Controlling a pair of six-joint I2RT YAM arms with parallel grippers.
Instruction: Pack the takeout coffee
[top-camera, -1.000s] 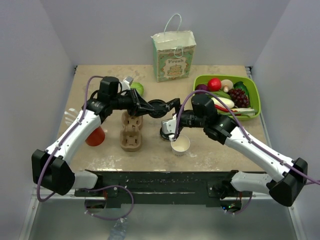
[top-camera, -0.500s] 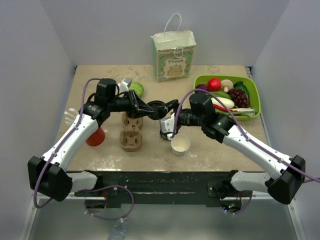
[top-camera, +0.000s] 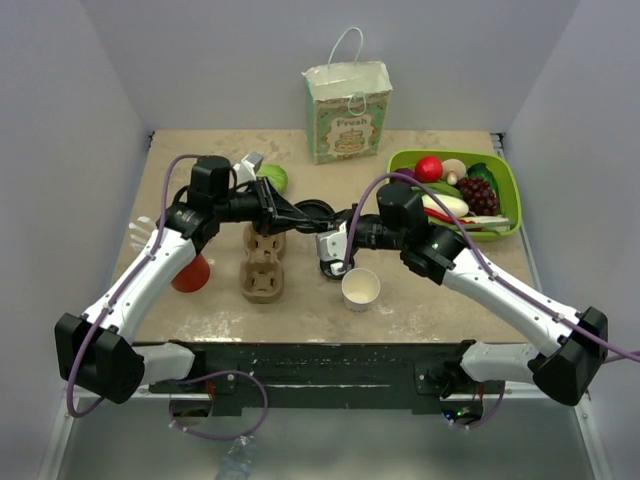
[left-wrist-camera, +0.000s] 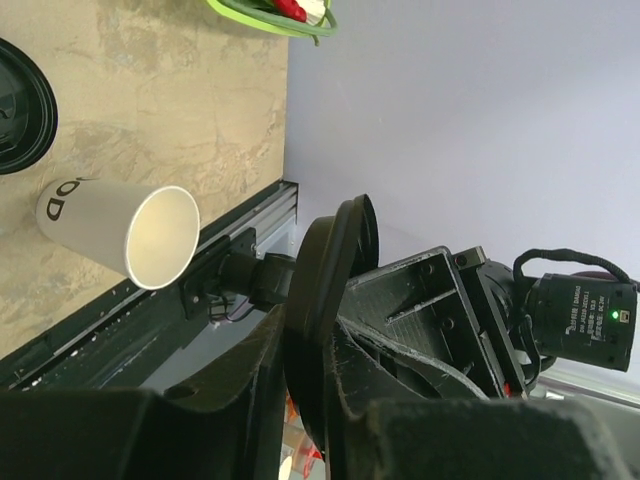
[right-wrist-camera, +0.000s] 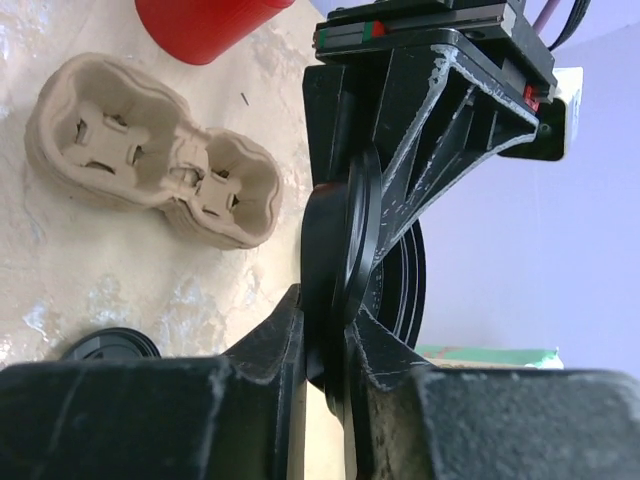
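The takeout coffee (top-camera: 361, 288) is a bare white paper cup standing open on the table, also in the left wrist view (left-wrist-camera: 120, 235). Above and behind it, a black lid (top-camera: 322, 218) hangs on edge between the two grippers. My left gripper (top-camera: 310, 213) is shut on one side of the lid (left-wrist-camera: 330, 290), my fingertips (left-wrist-camera: 305, 340) pinching its rim. My right gripper (top-camera: 336, 234) is shut on the opposite rim (right-wrist-camera: 340, 250), jaws (right-wrist-camera: 325, 310) tight against it. A second ridged lid (right-wrist-camera: 405, 290) sits right behind the first.
A cardboard cup carrier (top-camera: 265, 262) and a red cup (top-camera: 190, 272) stand left of the grippers. Another black lid (top-camera: 330, 268) lies on the table below them. A paper gift bag (top-camera: 347, 110) stands at the back, a green tray (top-camera: 505, 180) of toy food at right.
My right gripper has closed from wide open onto the lid that the left gripper holds. My right arm has shifted slightly left and back.
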